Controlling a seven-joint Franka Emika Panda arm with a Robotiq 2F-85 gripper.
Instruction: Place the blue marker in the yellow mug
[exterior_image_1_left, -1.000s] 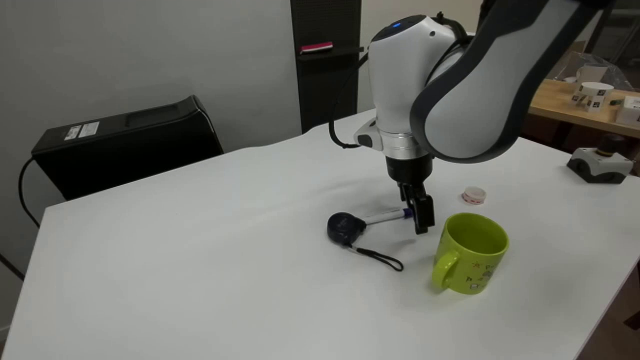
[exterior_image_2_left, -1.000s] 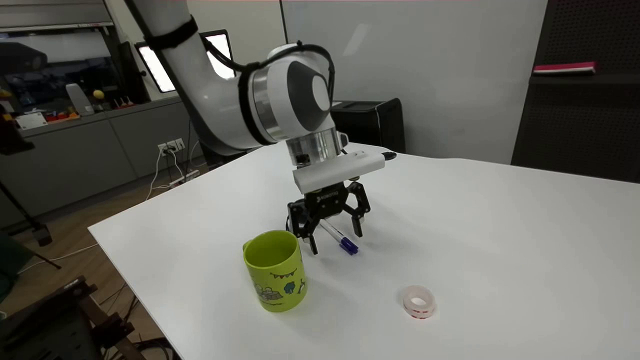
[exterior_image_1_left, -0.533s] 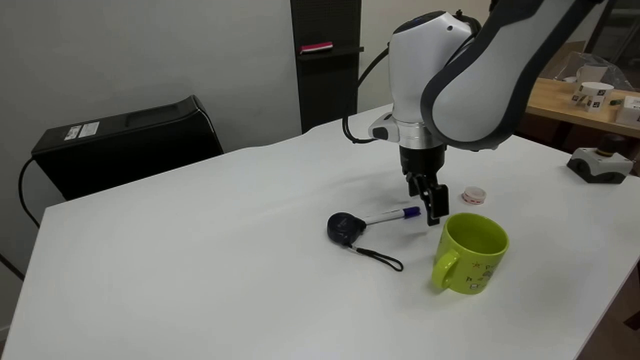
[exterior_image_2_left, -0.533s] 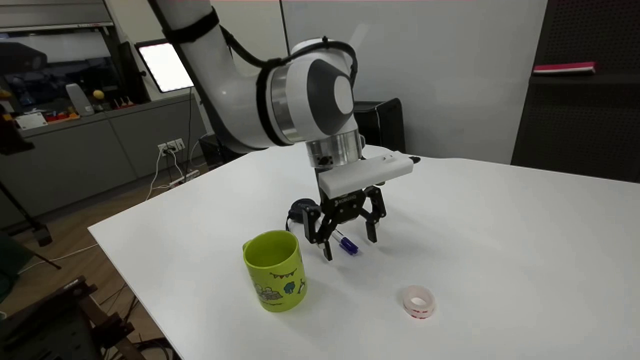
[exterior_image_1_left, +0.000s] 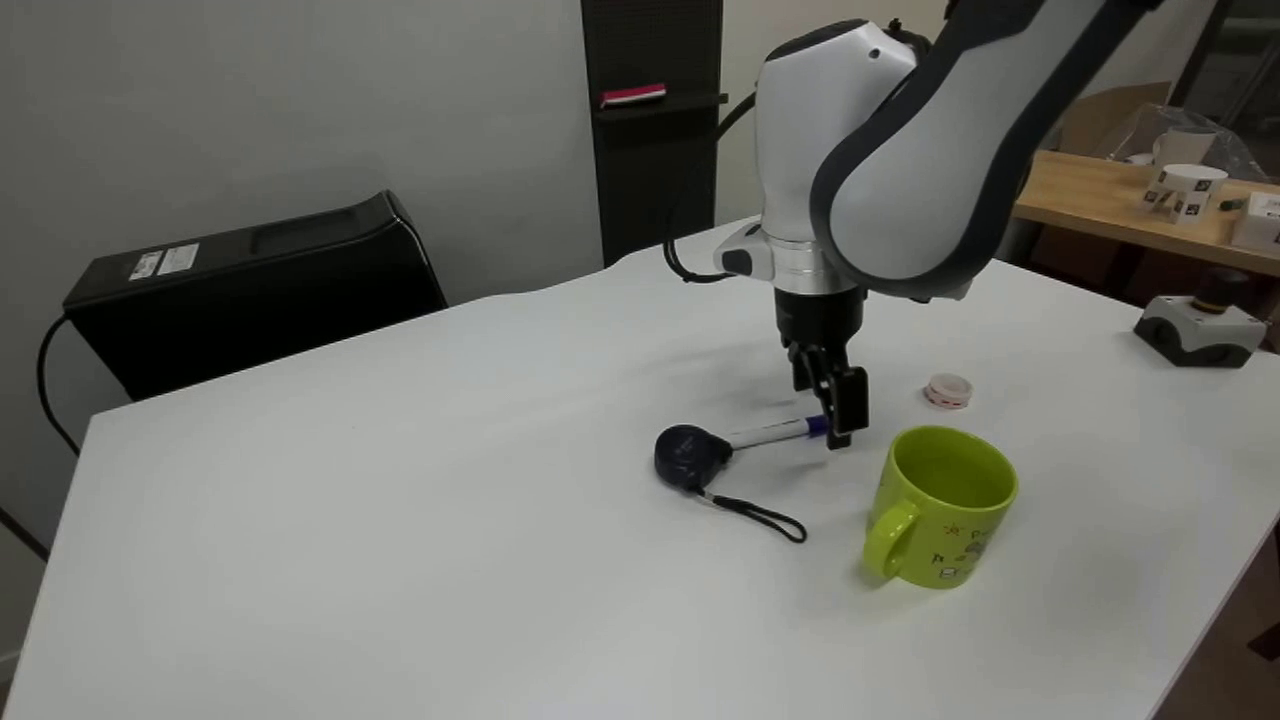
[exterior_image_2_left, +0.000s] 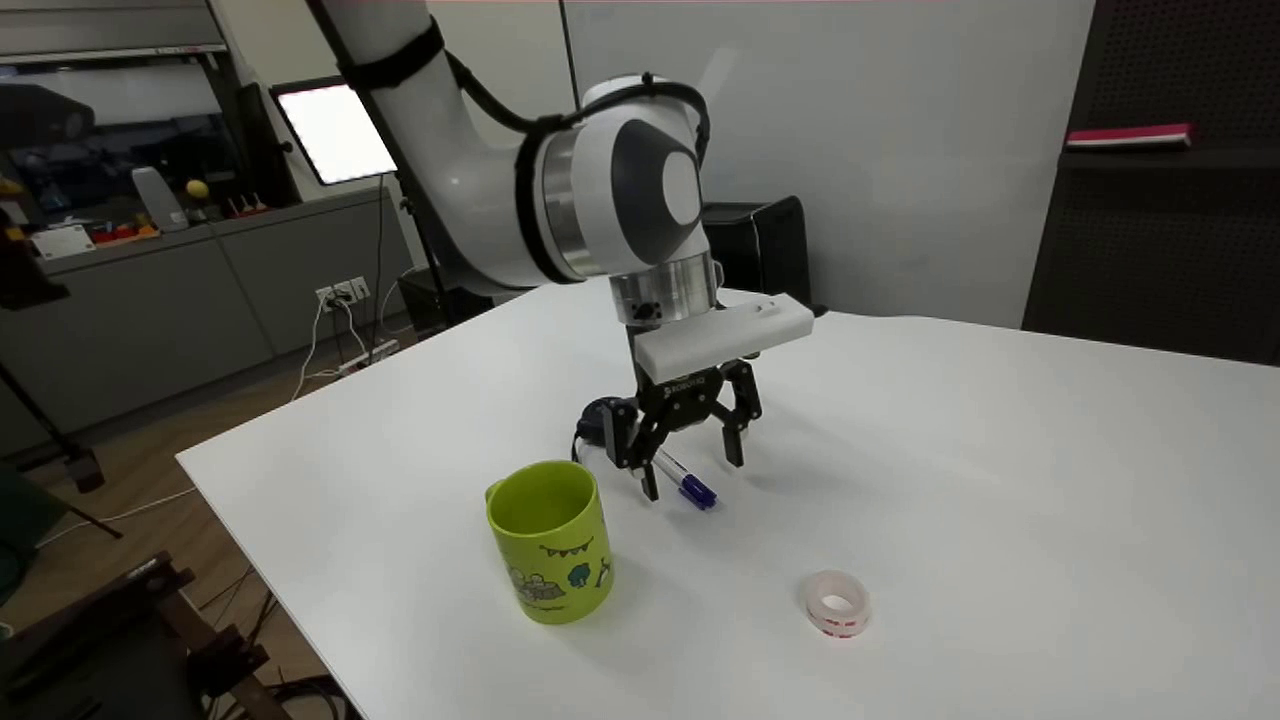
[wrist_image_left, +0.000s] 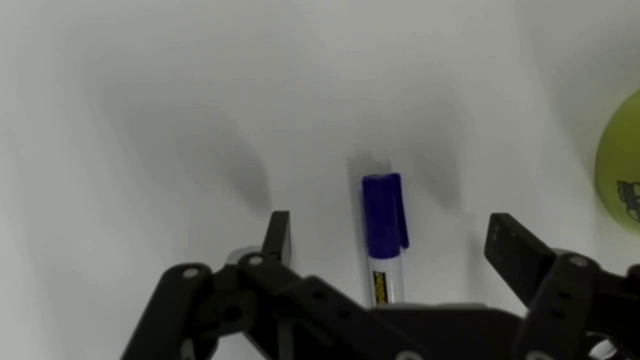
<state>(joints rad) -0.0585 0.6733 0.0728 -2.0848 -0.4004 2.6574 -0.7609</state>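
Pointing cap (wrist_image_left: 382, 216) away from tape measure (exterior_image_1_left: 686, 457), blue marker (exterior_image_1_left: 770, 434) lies flat; long axis crosses beneath wide-spread hand (exterior_image_2_left: 692, 474).

Claw (exterior_image_2_left: 694, 479): black | blue marker (wrist_image_left: 383, 240), below claw: white barrel, dark blue cap, black label with yellow lettering | yellow mug (exterior_image_2_left: 550, 560), beside claw: yellow-green, printed bunting, blue tree | tape roll (exterior_image_1_left: 946, 397): pale, red marks | tape measure (exterior_image_1_left: 688, 456): near-black | tabletop (exterior_image_1_left: 400, 520): white

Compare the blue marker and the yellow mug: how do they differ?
The blue marker lies on its side; the yellow mug stands upright. The marker is slim and white with a dark-blue cap; the mug is wide, yellow-green and printed, with a handle. Both rest ungripped on the white table.
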